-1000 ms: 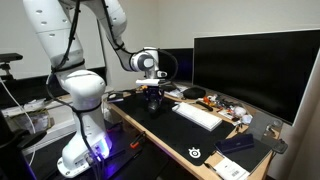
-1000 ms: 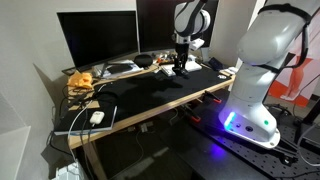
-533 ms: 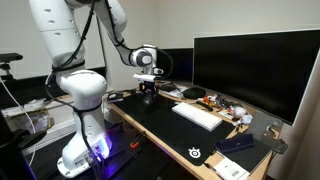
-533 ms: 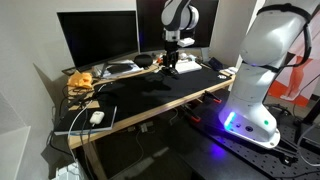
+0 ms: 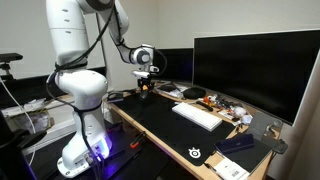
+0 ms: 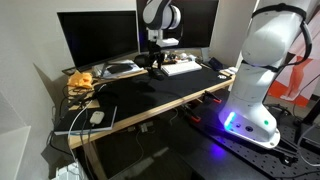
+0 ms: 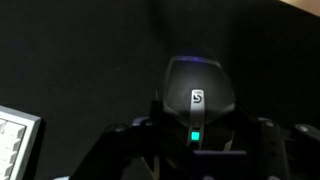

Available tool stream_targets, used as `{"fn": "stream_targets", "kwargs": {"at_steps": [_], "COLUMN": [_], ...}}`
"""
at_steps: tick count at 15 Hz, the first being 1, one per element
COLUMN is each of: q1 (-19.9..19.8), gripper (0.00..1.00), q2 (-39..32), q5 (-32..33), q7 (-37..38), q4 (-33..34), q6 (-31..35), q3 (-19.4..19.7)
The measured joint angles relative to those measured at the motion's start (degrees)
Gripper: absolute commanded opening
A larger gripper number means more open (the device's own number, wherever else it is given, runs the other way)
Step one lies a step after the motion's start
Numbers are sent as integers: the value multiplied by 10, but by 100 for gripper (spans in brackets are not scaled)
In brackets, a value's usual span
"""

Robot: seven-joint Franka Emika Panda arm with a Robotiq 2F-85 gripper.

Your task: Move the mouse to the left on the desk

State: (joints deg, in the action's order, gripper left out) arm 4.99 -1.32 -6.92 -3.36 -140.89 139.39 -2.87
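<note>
Showing, in an exterior view, the gripper [image 5: 146,84] pointing straight down at the far end of the desk [image 5: 162,126], clamped on the mouse [image 5: 147,90] just beneath it; hangs there from a raised, bent arm [image 5: 117,32]. Holds, in an exterior view, the mouse [image 6: 157,71] under the gripper [image 6: 157,66], near the white keyboard [image 6: 183,68]. Frames, in the wrist view, the mouse [image 7: 197,95] between both fingers [image 7: 125,140] against the black mat [image 7: 80,60], green light lit.
</note>
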Motion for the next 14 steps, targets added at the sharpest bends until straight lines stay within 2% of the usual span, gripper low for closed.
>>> {"fn": "stream_targets", "kwargs": {"at_steps": [7,14], "q1": [3,3], "gripper": [47,47], "q2": [-91,-176], "q5": [4,43], "q7": [131,195], "q4": [75,106], "q6": [31,91], "q3": [-8,25]}}
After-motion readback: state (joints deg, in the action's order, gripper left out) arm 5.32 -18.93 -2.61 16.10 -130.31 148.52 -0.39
